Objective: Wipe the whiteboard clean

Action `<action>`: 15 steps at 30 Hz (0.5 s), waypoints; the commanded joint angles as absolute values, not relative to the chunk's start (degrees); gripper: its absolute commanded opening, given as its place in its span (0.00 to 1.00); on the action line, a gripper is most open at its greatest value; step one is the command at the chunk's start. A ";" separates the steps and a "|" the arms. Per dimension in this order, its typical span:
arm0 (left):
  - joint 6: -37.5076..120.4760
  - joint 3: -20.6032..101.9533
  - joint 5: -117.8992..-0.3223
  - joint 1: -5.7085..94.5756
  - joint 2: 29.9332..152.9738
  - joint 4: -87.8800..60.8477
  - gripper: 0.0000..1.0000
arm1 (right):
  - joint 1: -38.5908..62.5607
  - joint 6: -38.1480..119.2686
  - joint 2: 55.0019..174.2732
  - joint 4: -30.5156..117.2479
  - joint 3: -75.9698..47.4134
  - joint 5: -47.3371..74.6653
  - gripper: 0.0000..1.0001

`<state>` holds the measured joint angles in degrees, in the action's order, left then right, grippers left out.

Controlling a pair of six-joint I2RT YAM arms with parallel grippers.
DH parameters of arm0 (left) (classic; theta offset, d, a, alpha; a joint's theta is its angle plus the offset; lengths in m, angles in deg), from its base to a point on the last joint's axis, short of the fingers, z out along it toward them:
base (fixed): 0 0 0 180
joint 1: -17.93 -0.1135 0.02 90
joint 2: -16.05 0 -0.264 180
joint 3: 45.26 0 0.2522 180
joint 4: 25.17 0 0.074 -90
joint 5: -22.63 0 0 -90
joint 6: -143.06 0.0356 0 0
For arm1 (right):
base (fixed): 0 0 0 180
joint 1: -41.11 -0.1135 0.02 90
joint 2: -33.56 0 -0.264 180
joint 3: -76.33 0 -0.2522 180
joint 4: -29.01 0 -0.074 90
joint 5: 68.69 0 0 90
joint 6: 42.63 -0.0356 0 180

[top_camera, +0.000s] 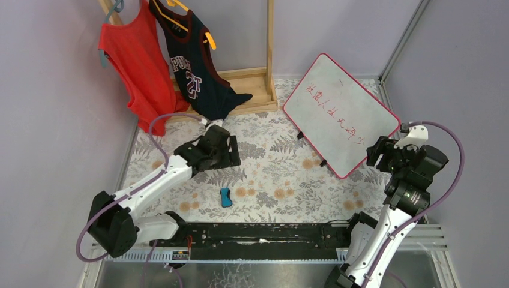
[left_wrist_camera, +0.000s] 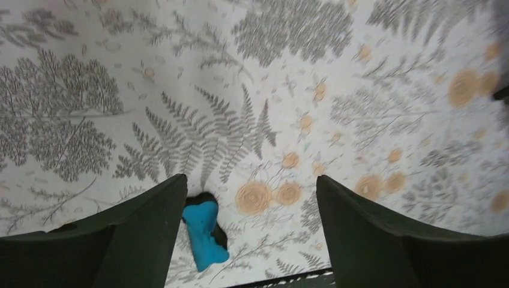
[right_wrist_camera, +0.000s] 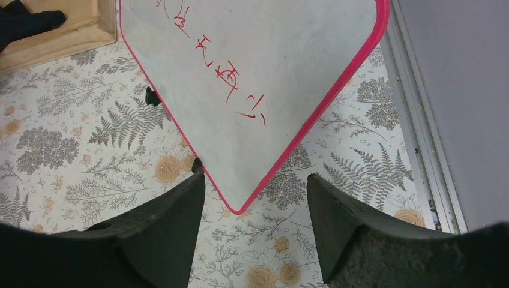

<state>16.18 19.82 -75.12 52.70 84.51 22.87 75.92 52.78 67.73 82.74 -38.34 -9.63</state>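
The whiteboard (top_camera: 342,114) lies tilted at the back right of the flowered table, white with a pink-red frame and red handwriting; the right wrist view shows the whiteboard (right_wrist_camera: 264,66) from above. My right gripper (top_camera: 377,151) hovers by its near right corner. In its own view the right gripper (right_wrist_camera: 255,176) is open, with that corner showing between the fingers farther off. A small blue eraser (top_camera: 225,197) lies on the cloth at centre front. My left gripper (top_camera: 223,157) hangs above and behind it. The left gripper (left_wrist_camera: 249,177) is open, with the eraser (left_wrist_camera: 204,234) beside its left finger (left_wrist_camera: 150,228).
A wooden clothes rack (top_camera: 252,81) stands at the back left with a red jersey (top_camera: 135,66) and a dark jersey (top_camera: 195,69). A black rail (top_camera: 264,235) runs along the near edge. A metal frame strip (right_wrist_camera: 420,138) borders the table on the right.
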 commanded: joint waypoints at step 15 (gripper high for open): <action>-16.25 14.19 -80.23 71.62 73.51 46.55 0.61 | 75.56 51.62 66.82 79.97 -37.50 -10.15 0.72</action>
